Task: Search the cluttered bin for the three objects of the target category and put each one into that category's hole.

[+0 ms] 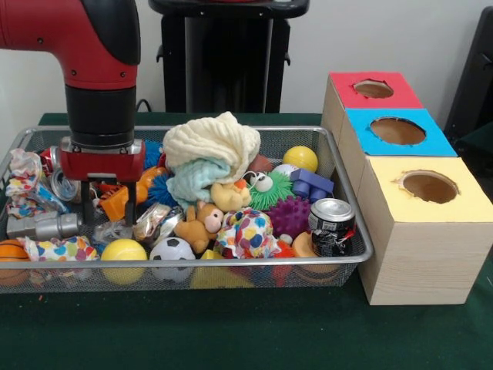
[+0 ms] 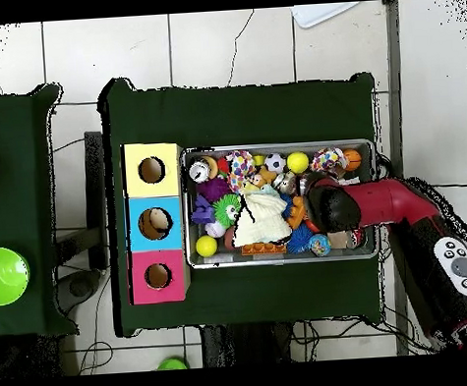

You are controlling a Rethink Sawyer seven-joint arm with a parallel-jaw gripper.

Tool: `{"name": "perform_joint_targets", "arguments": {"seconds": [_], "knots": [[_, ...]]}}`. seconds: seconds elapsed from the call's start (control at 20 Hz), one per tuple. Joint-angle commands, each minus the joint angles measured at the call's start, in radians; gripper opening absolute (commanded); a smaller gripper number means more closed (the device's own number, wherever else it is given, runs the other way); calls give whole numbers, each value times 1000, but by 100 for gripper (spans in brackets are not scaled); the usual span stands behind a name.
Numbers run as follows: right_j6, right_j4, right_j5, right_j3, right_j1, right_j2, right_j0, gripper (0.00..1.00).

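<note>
Bin (image 1: 350, 223) at frame centre, crowded with toys; gripper (image 1: 108, 208) lowered into left end, fingers parted, holding nothing.

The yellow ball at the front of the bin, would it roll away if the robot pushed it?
Probably a little. The yellow ball is round and smooth, so it should roll easily and might slip from a pinch. But it sits wedged between the soccer ball and a patterned cloth, against the bin's wire wall, so it likely wouldn't go far.
</note>
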State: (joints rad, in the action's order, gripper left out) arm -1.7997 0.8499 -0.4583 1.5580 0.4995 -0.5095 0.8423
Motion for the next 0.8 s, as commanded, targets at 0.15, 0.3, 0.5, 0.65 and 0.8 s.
{"name": "perform_joint_targets", "arguments": {"seconds": [0.15, 0.3, 0.5, 0.65, 0.8], "knots": [[172, 69, 12, -37, -51, -41, -14, 100], [175, 81, 8, -42, -51, -32, -20, 100], [177, 100, 9, -42, -55, -22, -19, 100], [180, 101, 0, -41, -52, -26, -17, 100], [193, 89, -17, -37, -46, -37, -10, 100]]}}
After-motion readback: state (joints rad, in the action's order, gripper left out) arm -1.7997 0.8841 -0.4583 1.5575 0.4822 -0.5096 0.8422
